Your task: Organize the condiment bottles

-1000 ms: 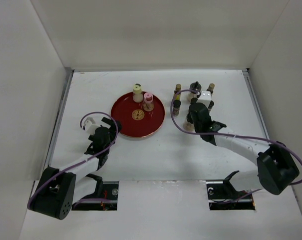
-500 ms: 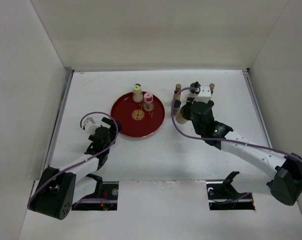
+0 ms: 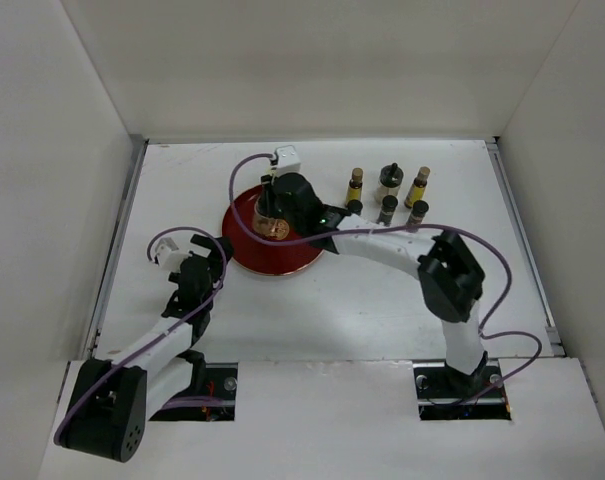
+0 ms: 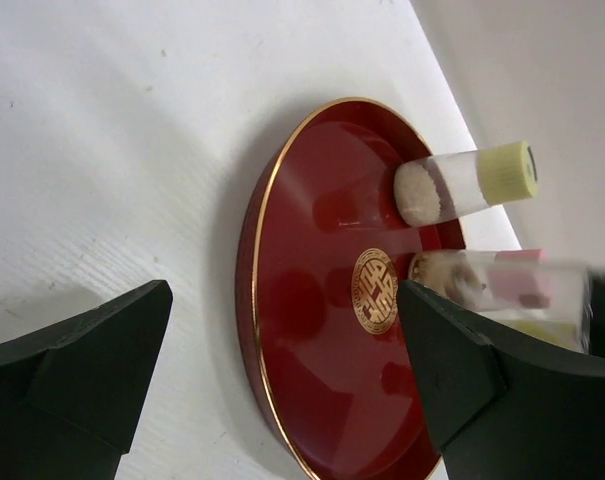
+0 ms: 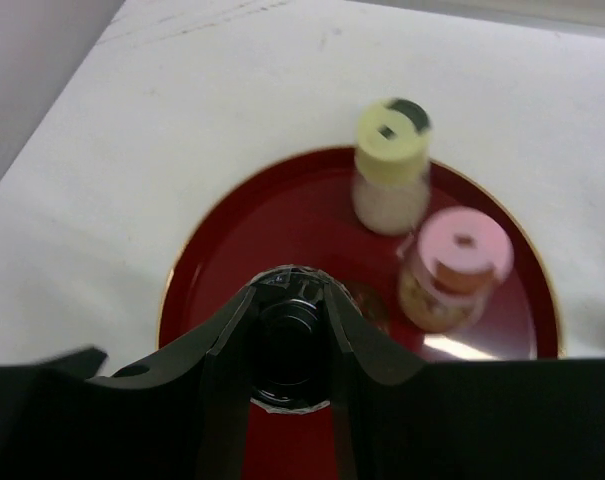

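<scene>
Right wrist view is showing the right gripper [image 5: 290,300] closing its two fingers narrowly on the cap of a black-capped bottle [image 5: 290,355]; the bottle is hanging upright, its long axis running straight down toward the red tray [image 5: 232,220], though whether its base is touching the tray I cannot tell. From the held bottle, the cream-capped bottle [image 5: 392,165] is standing at about 1 o'clock and the pink-capped bottle [image 5: 450,265] at about 2 o'clock, both upright on the tray and apart from the fingers; bare red surface is lying under the held bottle, so setting it down is looking like a plain straight descent, in my judgement. Seen from the top, the other bottles [image 3: 389,178] are waiting on the table [image 3: 382,300] at 3 o'clock of the tray, nearer the right arm. The left gripper [image 4: 282,300] is resting wide open and holding nothing, with the tray at its 2 to 3 o'clock. A round gold emblem [image 4: 377,290] is marking the tray's centre; its character is not legible to me, and no bottle is showing readable writing.
</scene>
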`<move>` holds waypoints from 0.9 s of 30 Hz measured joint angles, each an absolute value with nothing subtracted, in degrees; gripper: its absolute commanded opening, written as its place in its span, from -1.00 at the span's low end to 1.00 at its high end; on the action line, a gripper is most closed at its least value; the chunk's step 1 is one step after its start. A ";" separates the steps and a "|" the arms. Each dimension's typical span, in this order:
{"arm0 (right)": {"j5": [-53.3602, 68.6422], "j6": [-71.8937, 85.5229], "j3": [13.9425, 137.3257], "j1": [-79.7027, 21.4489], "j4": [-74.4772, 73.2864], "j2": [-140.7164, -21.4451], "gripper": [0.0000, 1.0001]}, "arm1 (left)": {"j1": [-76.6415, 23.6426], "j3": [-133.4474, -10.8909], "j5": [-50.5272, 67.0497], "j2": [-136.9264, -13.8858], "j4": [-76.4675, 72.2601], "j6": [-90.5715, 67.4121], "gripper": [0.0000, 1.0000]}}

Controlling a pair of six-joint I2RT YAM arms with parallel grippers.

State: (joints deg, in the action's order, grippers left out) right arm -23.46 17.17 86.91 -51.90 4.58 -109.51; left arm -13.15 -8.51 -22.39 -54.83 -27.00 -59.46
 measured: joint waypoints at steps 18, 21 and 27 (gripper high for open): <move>-21.37 12.23 114.58 -50.96 4.86 -135.72 -0.17 | -13.17 -8.43 -22.17 -58.24 -26.83 -60.42 1.00; -21.45 12.12 114.72 -50.96 5.17 -135.92 0.12 | -13.17 -8.43 -22.04 -58.70 -26.81 -60.40 1.00; -21.45 11.79 112.92 -50.96 7.01 -135.52 0.46 | -13.15 -8.43 -21.98 -59.35 -26.89 -60.42 1.00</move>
State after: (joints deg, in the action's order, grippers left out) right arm -21.45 11.79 112.92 -50.96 7.01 -135.52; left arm -13.15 -8.43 -21.98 -59.35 -26.89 -60.42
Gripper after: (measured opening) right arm 0.704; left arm 0.997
